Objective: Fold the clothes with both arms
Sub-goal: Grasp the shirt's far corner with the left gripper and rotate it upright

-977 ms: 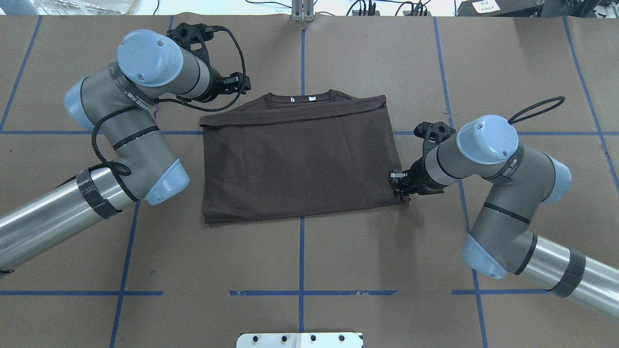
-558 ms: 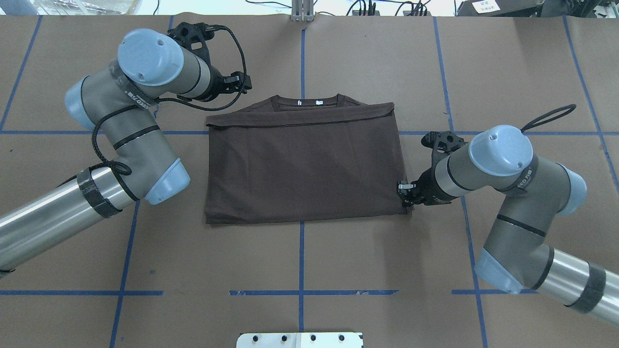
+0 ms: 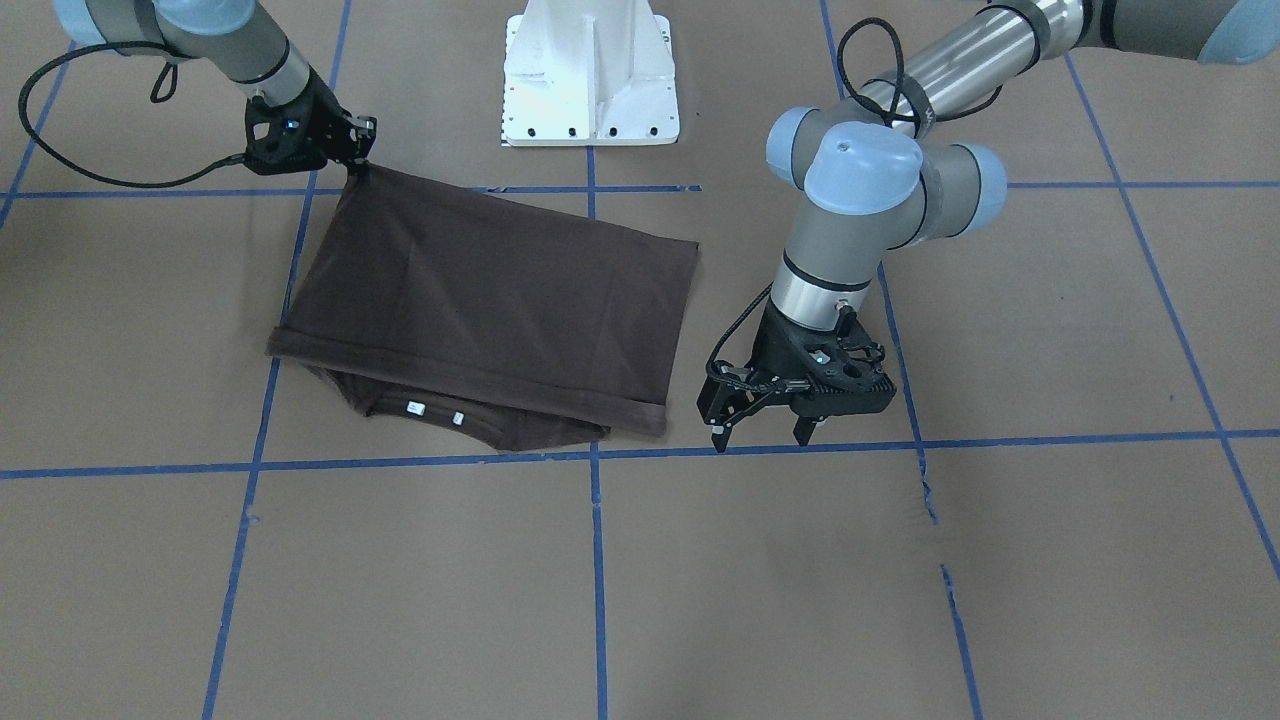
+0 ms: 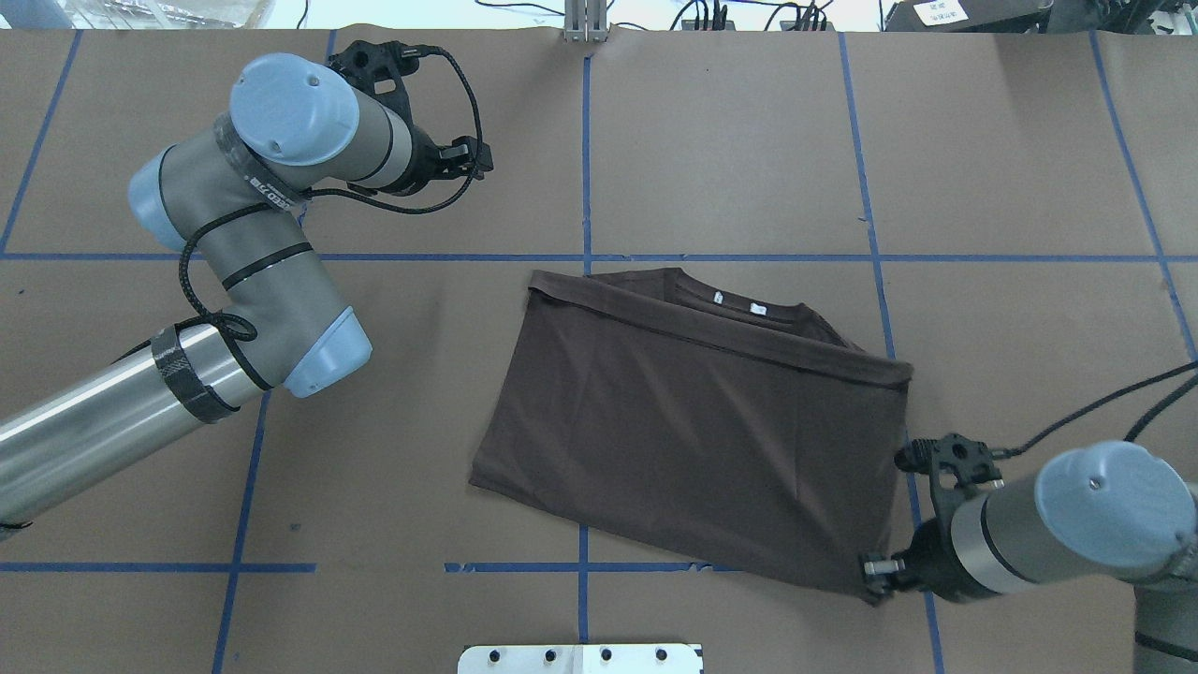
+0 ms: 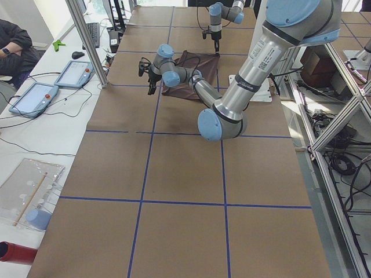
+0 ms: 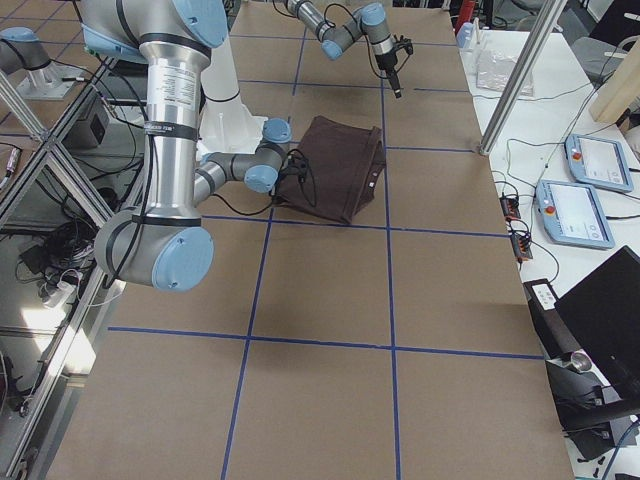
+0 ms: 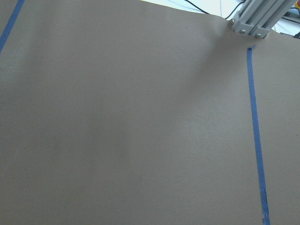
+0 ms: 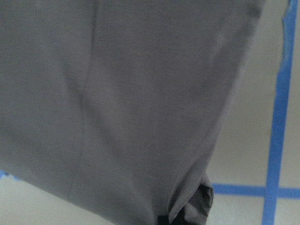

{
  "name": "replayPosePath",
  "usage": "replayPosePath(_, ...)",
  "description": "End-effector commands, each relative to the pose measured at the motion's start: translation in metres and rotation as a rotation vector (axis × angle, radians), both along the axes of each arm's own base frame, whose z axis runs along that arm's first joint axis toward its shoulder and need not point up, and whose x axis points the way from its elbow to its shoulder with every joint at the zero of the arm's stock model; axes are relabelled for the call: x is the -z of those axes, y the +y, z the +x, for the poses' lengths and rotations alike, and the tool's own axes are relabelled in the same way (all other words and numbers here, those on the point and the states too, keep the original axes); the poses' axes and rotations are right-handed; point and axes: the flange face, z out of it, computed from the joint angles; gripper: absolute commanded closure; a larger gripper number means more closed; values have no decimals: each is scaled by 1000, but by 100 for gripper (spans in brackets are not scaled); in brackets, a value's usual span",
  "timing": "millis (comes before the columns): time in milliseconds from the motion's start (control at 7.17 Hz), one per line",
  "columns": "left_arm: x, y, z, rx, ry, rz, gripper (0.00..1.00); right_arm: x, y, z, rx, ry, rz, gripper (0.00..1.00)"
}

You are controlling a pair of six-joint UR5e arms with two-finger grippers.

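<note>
I see one dark brown T-shirt [image 4: 693, 421], folded into a rough rectangle, lying on the brown paper-covered table [image 4: 749, 140], which is ruled with blue tape lines [image 4: 585, 140]. From overhead the shirt sits right of centre and skewed, its far folded edge slanting nearer to the robot toward the right side. The ribbed collar [image 4: 674, 281] and two small white neck tags [image 4: 718, 298] show just beyond that far edge.

The right gripper [image 4: 875, 569] is clenched on the shirt's near right corner, the corner closest to the robot. The cloth draws to a point where it is pinched, and faint creases run from there across the fabric. In the front-facing view that pinched corner shows at upper left, level with the white pedestal base [image 3: 590, 70]. The right wrist camera is almost filled with shirt fabric, with a bunched corner at its bottom edge and blue tape beside it.

The left gripper [image 3: 760, 435] is released and empty; its fingers [image 3: 722, 420] are spread and point down over bare paper. It hangs off the collar end of the shirt, on the robot's left, apart from the cloth. From overhead a strip of table lies between the two. The left wrist camera shows brown paper and two blue tape lines.
</note>
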Motion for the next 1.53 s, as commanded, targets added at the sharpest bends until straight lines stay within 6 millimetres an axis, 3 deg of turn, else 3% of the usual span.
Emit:
replayPosePath(0,10,15,2,-15,23,14,0,23,76,8,88,3,-90,1)
replayPosePath(140,24,35,9,-40,44,28,0,32,74,2,45,-18,-49,0)
replayPosePath(279,25,81,29,-67,44,-70,0,48,52,-5,-29,-62,-22,0)
replayPosePath(419,36,140,47,-88,39,-192,1,79,5,-1,-137,-143,-14,0)
replayPosePath(558,41,203,63,-109,19,-316,7,93,-28,8,-218,-179,0,0)
replayPosePath(698,41,243,74,-113,19,-398,14,106,-45,12,-261,-209,12,0)
replayPosePath(837,31,281,102,-139,1,-453,17,100,-55,10,-288,-195,16,0)
replayPosePath(977,25,299,119,-153,-14,-482,18,102,-61,6,-296,-200,23,0)
replayPosePath(1256,2,291,144,-134,0,-480,18,106,-65,-1,-298,-209,28,0)
replayPosePath(1395,-1,290,147,-128,6,-488,22,109,-66,-3,-297,-215,29,0)
